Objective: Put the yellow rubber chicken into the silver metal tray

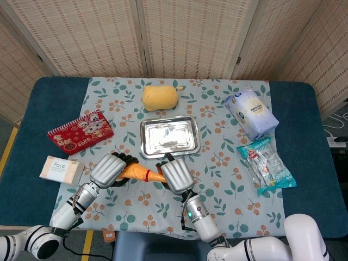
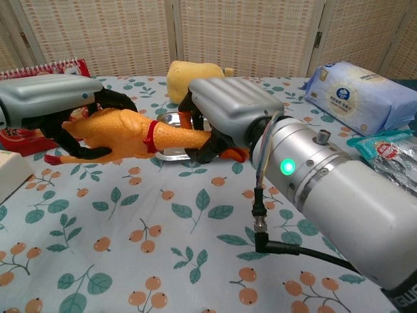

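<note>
Metal tray [image 1: 168, 137] at centre of table [image 1: 32, 136]. Plush toy [image 1: 160, 97] behind the tray; rubber chicken [image 1: 138, 173] just in front of it. Booklet [image 1: 80, 131] to the tray's left, wipes pack [image 1: 250, 113] to its right.

"Face" reads on the pale tissue box [image 1: 61, 169] at table's left edge; red booklet [image 1: 80, 131] has gold print, too small to read; blue-white wipes pack [image 1: 250, 113] and snack bag [image 1: 266, 165] print likewise illegible.
</note>
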